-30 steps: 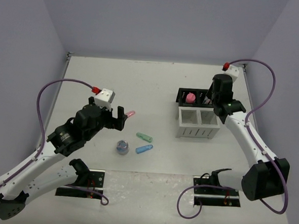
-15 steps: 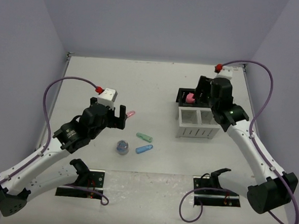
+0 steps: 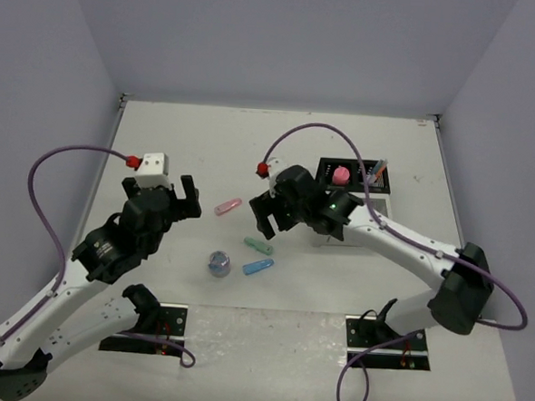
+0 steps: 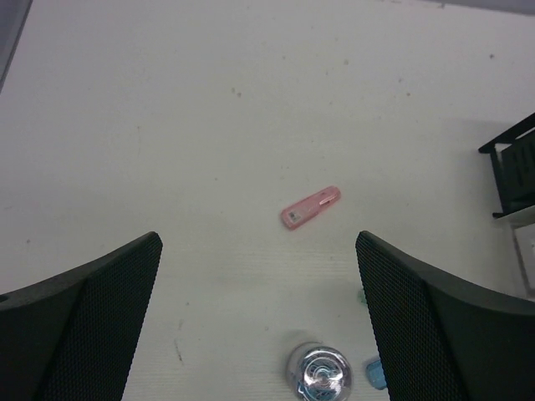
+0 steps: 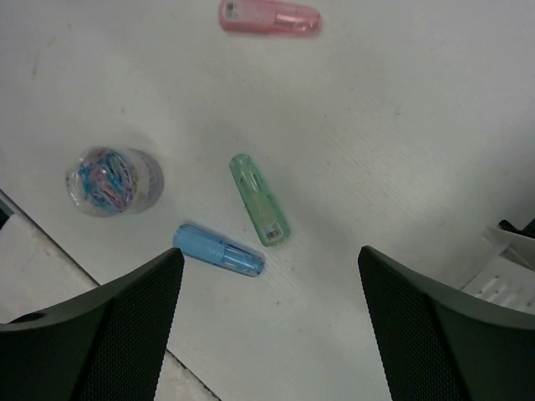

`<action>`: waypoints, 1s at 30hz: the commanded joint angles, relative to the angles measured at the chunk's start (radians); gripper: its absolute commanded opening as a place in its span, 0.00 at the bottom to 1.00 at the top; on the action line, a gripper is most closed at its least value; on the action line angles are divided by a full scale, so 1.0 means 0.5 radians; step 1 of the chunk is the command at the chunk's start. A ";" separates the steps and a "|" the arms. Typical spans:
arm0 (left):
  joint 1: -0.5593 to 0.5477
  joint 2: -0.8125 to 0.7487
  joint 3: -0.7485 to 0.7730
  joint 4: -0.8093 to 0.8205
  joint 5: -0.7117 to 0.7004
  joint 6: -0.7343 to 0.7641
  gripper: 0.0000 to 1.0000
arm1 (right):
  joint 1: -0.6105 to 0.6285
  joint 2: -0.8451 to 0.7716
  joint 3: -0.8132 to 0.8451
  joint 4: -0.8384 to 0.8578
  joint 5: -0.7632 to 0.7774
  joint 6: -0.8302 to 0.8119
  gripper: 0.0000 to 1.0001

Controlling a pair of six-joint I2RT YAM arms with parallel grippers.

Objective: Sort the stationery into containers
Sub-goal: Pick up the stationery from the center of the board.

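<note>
Since the right arm had swung away from the black perforated two-compartment organiser box (image 3: 324, 170), its right gripper (image 3: 273, 221) hung over the loose pieces well to the left of that box, no longer above it as a second ago. Its jaws, pinched a second earlier, stood spread wide with nothing between them. That reads as a drop-off done and the next pick being lined up.

In the black box sat a pink lumpy item (image 3: 340, 175) and a few thin pens (image 3: 375, 173) leaning in its right compartment. The white slotted organiser box (image 5: 500, 282), just in front of the black box, was mostly hidden by the right arm.

Four pieces lay on the table, all left of the black box:
- mint green plastic capsule (image 5: 260, 200), nearest, almost under the right gripper
- blue plastic capsule (image 5: 219, 249), just in front of the mint one
- round clear tub with coloured clips inside (image 5: 114, 180), further left
- pink translucent capsule (image 4: 311, 207), left of the box and a bit behind the mint one

The left gripper (image 4: 257, 242) had pulled back from the pink capsule and now sat further left, jaws spread fully, holding nothing. Judged: sorting about half done, with the mint capsule the likely next target for the right arm.
</note>
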 commanded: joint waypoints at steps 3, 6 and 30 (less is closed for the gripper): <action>0.015 -0.047 -0.062 0.113 -0.010 0.102 1.00 | 0.104 0.536 0.275 -0.152 0.046 -0.096 0.86; 0.012 0.014 -0.051 0.096 0.005 0.107 1.00 | 0.131 0.802 0.403 -0.212 0.059 -0.127 0.75; 0.015 -0.038 -0.079 0.139 0.145 0.156 1.00 | 0.160 1.384 0.696 -0.348 0.109 -0.221 0.24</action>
